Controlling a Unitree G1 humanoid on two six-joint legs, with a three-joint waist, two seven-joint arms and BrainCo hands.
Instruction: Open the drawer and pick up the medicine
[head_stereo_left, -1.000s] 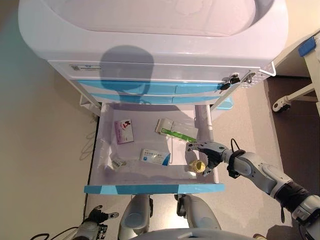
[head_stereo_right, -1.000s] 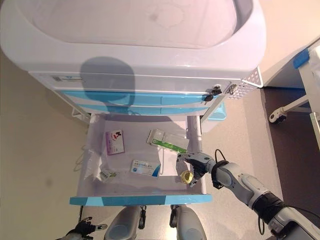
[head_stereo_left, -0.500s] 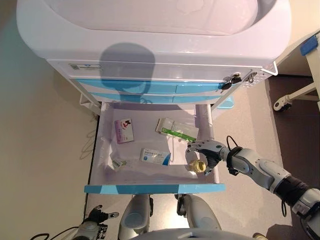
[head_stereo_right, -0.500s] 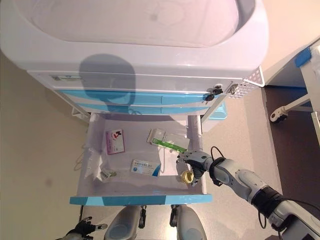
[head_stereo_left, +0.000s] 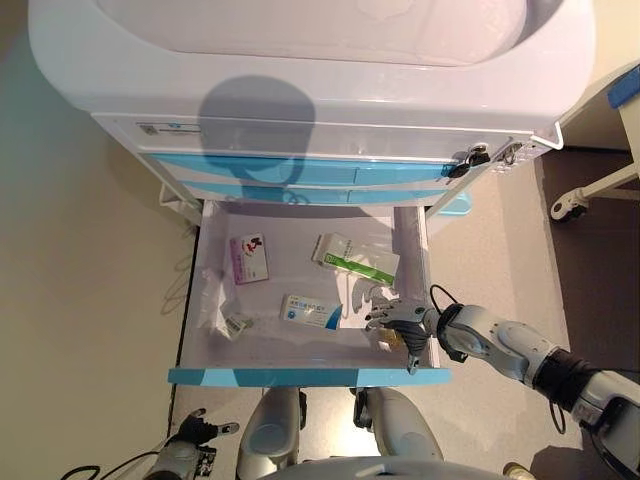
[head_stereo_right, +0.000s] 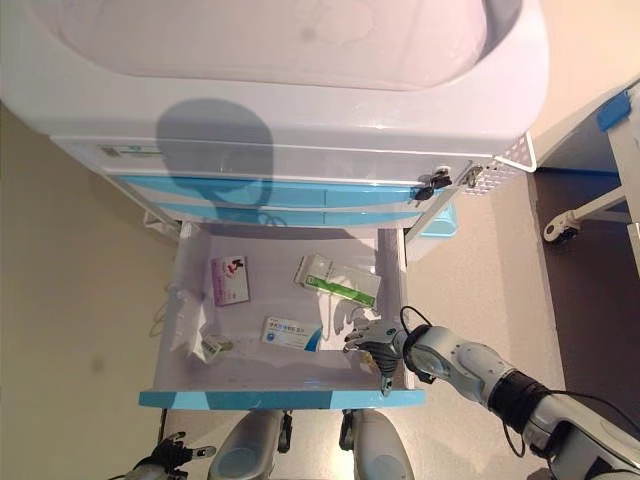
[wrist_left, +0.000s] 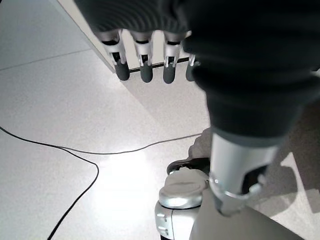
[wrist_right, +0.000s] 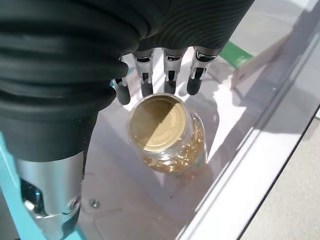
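drawer (head_stereo_left: 310, 377) open. right robot hand (head_stereo_left: 395, 318) now shifted inward over the small jar of medicine (wrist_right: 165, 134) at the drawer's front right corner, fingers (wrist_right: 170, 75) straight, ungrasped (closing comes next). left robot hand (wrist_left: 145, 60) idle, relaxed, near floor.

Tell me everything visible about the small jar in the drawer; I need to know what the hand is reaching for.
The jar is small, clear and glass-like, with a gold lid, filled with yellow capsules. It stands upright on the white floor of the open drawer, in the near right corner by the side wall. The right hand hangs over it with straight fingers beside the lid; contact cannot be made out.
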